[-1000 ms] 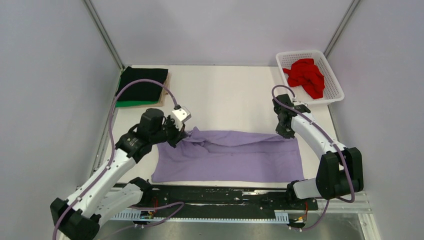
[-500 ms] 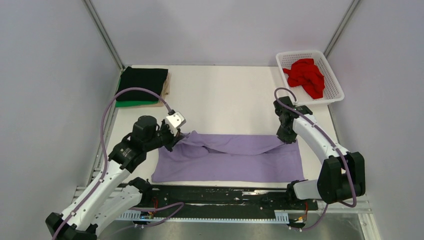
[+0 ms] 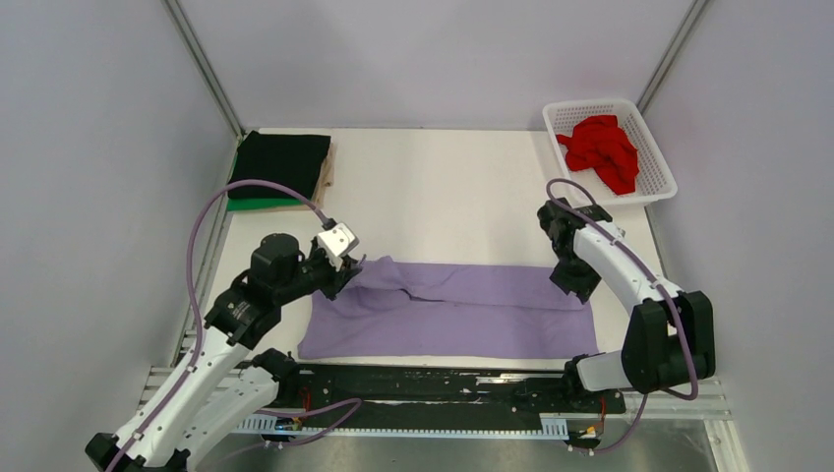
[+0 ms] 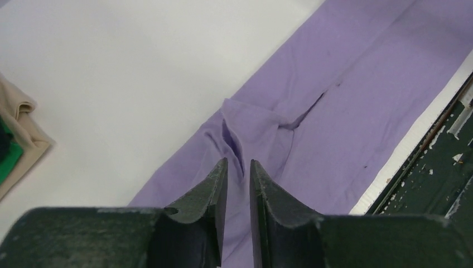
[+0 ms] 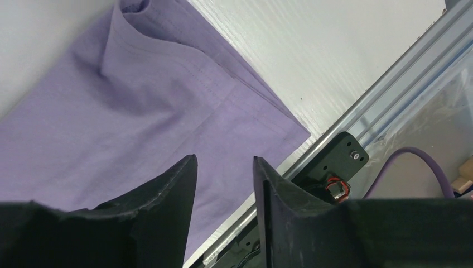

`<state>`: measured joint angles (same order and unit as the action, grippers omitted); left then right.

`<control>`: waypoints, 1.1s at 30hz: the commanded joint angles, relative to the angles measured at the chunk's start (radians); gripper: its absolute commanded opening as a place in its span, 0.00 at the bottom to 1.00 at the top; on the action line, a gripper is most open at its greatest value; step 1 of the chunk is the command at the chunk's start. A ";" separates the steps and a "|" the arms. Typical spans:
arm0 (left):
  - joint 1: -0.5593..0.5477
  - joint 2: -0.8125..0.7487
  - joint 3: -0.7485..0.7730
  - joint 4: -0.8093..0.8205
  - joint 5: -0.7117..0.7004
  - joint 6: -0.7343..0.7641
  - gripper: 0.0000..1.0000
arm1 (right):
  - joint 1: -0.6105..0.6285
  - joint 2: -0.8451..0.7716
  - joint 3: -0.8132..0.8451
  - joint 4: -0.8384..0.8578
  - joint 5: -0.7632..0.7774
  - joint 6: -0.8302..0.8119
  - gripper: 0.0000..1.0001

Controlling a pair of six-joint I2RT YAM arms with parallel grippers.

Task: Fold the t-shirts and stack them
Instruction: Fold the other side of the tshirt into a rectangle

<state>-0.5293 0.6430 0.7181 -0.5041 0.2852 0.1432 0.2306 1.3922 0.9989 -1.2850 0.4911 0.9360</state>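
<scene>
The lavender t-shirt (image 3: 452, 315) lies as a long folded band near the table's front edge, puckered at its far left. My left gripper (image 3: 346, 273) hovers over that pucker (image 4: 245, 125), jaws a narrow gap apart with cloth showing between them, nothing pinched. My right gripper (image 3: 575, 285) is open and empty above the shirt's right end (image 5: 139, 111). The red t-shirt (image 3: 602, 147) lies crumpled in the white basket (image 3: 590, 102). The black t-shirt (image 3: 280, 162) lies folded on the green one (image 3: 261, 205) at the far left.
A tan cloth (image 4: 22, 123) shows under the black and green stack. A black rail with wiring (image 3: 433, 379) runs along the front edge just below the lavender shirt. Grey walls close in the left, right and back sides.
The right gripper moved toward the front. The right gripper has let go; the cloth now lies flatter.
</scene>
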 commanded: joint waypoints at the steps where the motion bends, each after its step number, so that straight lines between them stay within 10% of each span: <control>1: -0.004 -0.027 -0.006 0.048 0.026 0.001 0.42 | 0.000 -0.032 0.073 0.001 0.062 0.030 0.50; 6: -0.003 -0.181 -0.038 0.083 0.094 -0.024 0.98 | -0.001 -0.136 0.077 0.147 0.008 -0.076 0.79; 13: -0.004 -0.199 -0.043 0.271 -0.288 -0.300 1.00 | -0.001 -0.254 -0.010 0.559 -0.580 -0.427 1.00; 18: 0.010 0.170 0.211 0.132 -0.563 -0.567 1.00 | 0.101 -0.264 -0.100 0.931 -1.074 -0.528 1.00; 23: 0.157 0.481 0.322 -0.054 -0.285 -0.800 1.00 | 0.313 -0.106 -0.085 1.173 -1.209 -0.614 1.00; 33: 0.345 0.743 0.045 0.219 0.081 -0.885 1.00 | 0.585 0.342 0.179 1.194 -1.034 -0.853 0.98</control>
<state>-0.1864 1.3560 0.7784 -0.3965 0.2264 -0.6930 0.7670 1.6302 1.0706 -0.1627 -0.6075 0.2153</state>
